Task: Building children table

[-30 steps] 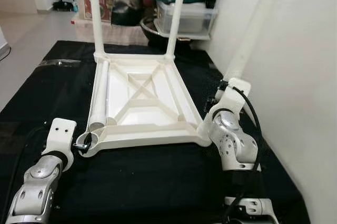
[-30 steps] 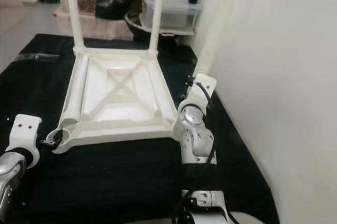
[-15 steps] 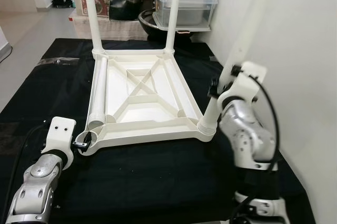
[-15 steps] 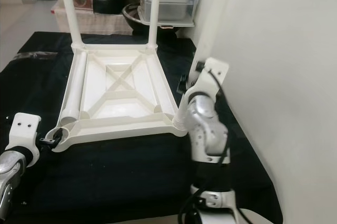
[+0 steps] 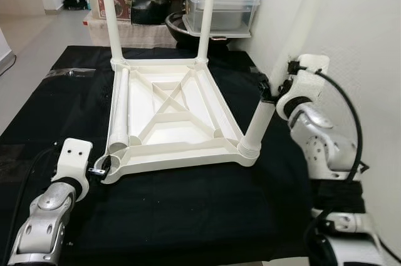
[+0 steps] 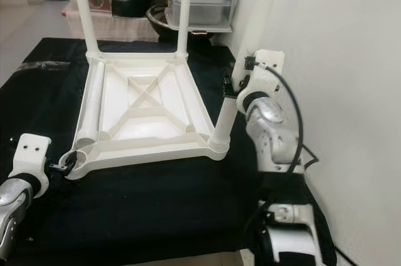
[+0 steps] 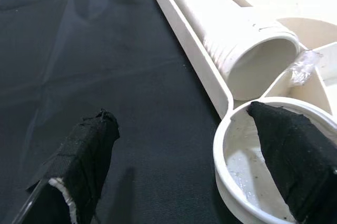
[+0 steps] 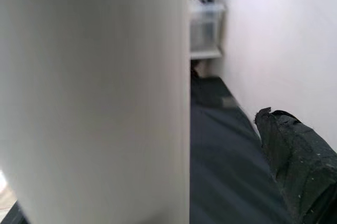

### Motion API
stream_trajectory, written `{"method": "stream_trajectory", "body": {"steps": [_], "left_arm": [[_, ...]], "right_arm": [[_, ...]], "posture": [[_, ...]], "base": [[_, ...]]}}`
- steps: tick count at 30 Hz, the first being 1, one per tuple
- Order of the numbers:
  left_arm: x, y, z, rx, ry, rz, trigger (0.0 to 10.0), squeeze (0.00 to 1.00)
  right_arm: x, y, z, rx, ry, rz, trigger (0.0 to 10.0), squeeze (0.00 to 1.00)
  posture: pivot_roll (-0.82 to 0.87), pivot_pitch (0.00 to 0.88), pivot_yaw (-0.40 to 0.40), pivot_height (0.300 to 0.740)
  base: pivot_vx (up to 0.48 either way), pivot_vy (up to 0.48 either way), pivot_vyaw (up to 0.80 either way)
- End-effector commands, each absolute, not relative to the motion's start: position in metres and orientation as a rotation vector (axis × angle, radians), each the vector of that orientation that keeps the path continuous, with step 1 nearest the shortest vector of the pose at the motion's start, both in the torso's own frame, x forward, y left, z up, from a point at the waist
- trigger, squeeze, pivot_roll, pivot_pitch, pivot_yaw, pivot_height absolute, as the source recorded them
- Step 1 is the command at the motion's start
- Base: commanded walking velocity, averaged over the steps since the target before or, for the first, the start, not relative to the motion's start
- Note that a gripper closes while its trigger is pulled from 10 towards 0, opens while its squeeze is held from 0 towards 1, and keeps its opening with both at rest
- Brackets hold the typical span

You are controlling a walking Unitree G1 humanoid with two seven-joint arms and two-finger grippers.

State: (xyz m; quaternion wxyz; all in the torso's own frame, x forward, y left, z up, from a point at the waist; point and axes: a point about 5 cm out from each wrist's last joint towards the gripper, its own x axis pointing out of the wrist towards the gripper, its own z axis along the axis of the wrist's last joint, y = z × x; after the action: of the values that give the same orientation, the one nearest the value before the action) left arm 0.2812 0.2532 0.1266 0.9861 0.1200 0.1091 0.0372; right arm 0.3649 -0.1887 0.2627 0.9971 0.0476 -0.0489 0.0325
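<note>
Your right hand [image 5: 270, 91] pinching the white table leg [image 5: 263, 119] standing in the near right corner socket of the upturned tabletop [image 5: 169, 116], left hand [image 7: 184, 166] spread astride the near left socket [image 7: 253, 161], black mat [image 5: 188, 216] beneath

Left gripper [image 7: 184, 150] fingers spread; right gripper [image 5: 270, 88] raised, clamped.

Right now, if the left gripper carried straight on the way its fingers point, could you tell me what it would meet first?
Most likely the empty corner socket of the upturned table top: one finger of the left gripper already lies over its rim. Just beyond is the loose leg lying in the frame, though depth is hard to judge.
</note>
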Motion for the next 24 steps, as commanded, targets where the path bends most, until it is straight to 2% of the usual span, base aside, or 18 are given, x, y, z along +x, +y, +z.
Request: {"method": "stream_trajectory", "body": {"steps": [1, 5, 11, 21, 23, 24], "left_arm": [[0.28, 0.253, 0.117, 0.247, 0.266, 0.064, 10.0, 0.0], [0.28, 0.253, 0.118, 0.248, 0.263, 0.063, 10.0, 0.0], [0.28, 0.252, 0.117, 0.248, 0.263, 0.058, 10.0, 0.0], [0.282, 0.252, 0.119, 0.25, 0.259, 0.056, 10.0, 0.0], [0.283, 0.252, 0.119, 0.25, 0.256, 0.058, 10.0, 0.0], [0.283, 0.252, 0.12, 0.251, 0.255, 0.058, 10.0, 0.0]], "right_arm": [[0.368, -0.196, 0.266, 0.109, -0.12, 0.076, 10.0, 0.0], [0.371, -0.199, 0.273, 0.113, -0.152, 0.158, 10.0, 0.0], [0.376, -0.206, 0.277, 0.049, -0.205, 0.407, 10.0, 0.0], [0.382, -0.206, 0.264, -0.032, -0.173, 0.588, 10.0, 0.0], [0.385, -0.204, 0.256, -0.084, -0.134, 0.654, 9.2, 0.0], [0.387, -0.204, 0.253, -0.106, -0.12, 0.673, 9.2, 0.0]], "posture": [[0.09, 0.0, -0.117, 0.74], [0.09, 0.0, -0.118, 0.74], [0.1, 0.0, -0.12, 0.74], [0.11, 0.0, -0.128, 0.74], [0.12, 0.0, -0.133, 0.74], [0.12, 0.0, -0.133, 0.74]], "base": [[0.0, 0.0, 0.0], [0.0, 0.0, 0.0], [0.0, 0.0, 0.0], [0.0, 0.0, 0.0], [0.0, 0.0, 0.0], [0.0, 0.0, 0.0]]}}
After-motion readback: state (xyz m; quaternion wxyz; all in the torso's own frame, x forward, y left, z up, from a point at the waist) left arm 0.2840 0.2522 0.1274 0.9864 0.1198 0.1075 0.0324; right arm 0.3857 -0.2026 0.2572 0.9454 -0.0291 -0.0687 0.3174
